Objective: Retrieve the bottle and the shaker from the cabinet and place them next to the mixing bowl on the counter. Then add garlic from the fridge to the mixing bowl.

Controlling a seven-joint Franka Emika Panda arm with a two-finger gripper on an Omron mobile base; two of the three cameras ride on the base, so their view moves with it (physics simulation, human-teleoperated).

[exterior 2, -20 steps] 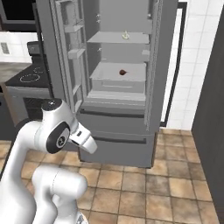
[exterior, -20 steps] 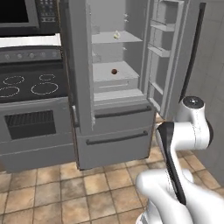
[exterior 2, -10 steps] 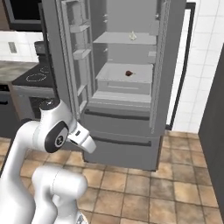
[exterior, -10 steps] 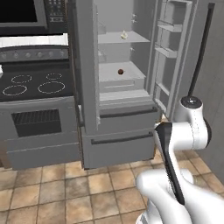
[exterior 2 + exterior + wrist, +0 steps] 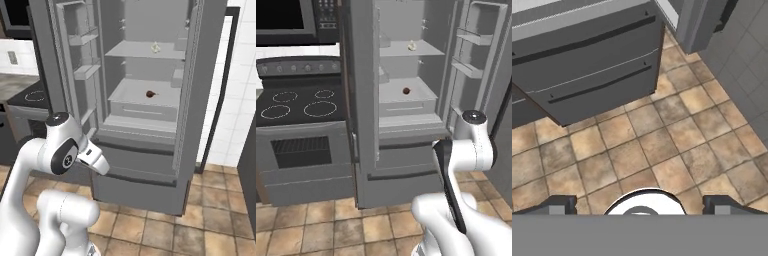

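Observation:
The grey fridge (image 5: 406, 167) (image 5: 142, 167) stands with both upper doors swung wide. A pale garlic bulb (image 5: 412, 46) (image 5: 156, 48) lies on its upper shelf, and a small brown item (image 5: 406, 91) (image 5: 150, 93) rests on the shelf below. My gripper (image 5: 641, 205) is open and holds nothing; it points down at the brown floor tiles in front of the fridge's lower drawers (image 5: 587, 55). A strip of counter (image 5: 12, 82) shows at far left. The bottle, shaker, cabinet and mixing bowl are out of view.
A black stove (image 5: 301, 107) with its oven stands left of the fridge, under a microwave (image 5: 286, 20). The open fridge doors (image 5: 476, 65) (image 5: 75, 60) jut out on both sides. A white tiled wall (image 5: 240, 75) is to the right.
The whole picture has shifted: the base has driven closer to the fridge, which now looms larger. The arm keeps its folded pose and the gripper stays open.

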